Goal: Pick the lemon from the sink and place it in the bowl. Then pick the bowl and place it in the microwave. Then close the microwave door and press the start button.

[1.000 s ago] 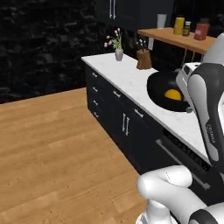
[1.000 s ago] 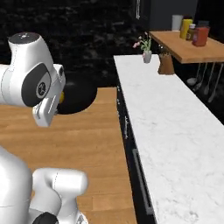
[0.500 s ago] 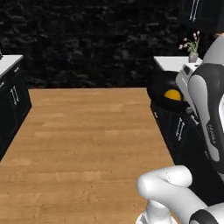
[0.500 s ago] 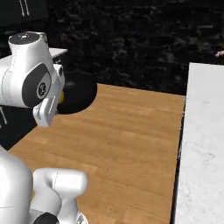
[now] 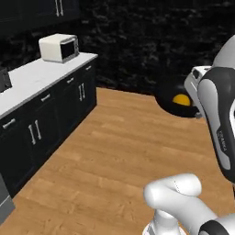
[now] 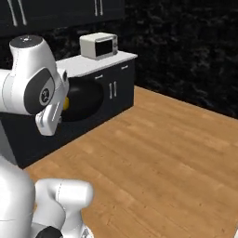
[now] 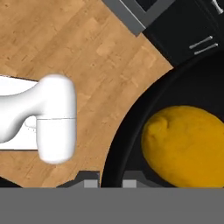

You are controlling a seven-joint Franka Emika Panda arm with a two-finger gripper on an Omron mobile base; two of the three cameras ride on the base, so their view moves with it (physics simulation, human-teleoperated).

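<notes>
Over the wood floor: the arm carries the bowl (image 5: 176, 102) in the air, apart from any counter.
bowl: glossy black, wide and shallow, round; in the hand view its rim (image 7: 131, 127) curves between the two finger tips.
lemon: orange-yellow, roundish with a small nub at one end (image 7: 188, 146), lying inside the bowl; in the left base view a small yellow patch (image 5: 181, 99) against the black.
gripper: (image 7: 109, 181) jaws narrow, clamped on the bowl's rim, one tip outside, one inside.
microwave: pale box with a dark window (image 5: 58, 47), on the white counter (image 5: 32, 80) at far left, well apart from the bowl; door looks closed from here.
right base view: bowl (image 6: 83, 98) shows dark behind the white arm, microwave (image 6: 98, 45) beyond it on the counter.
cabinets: black fronts with metal handles (image 5: 55, 114) under the counter.
</notes>
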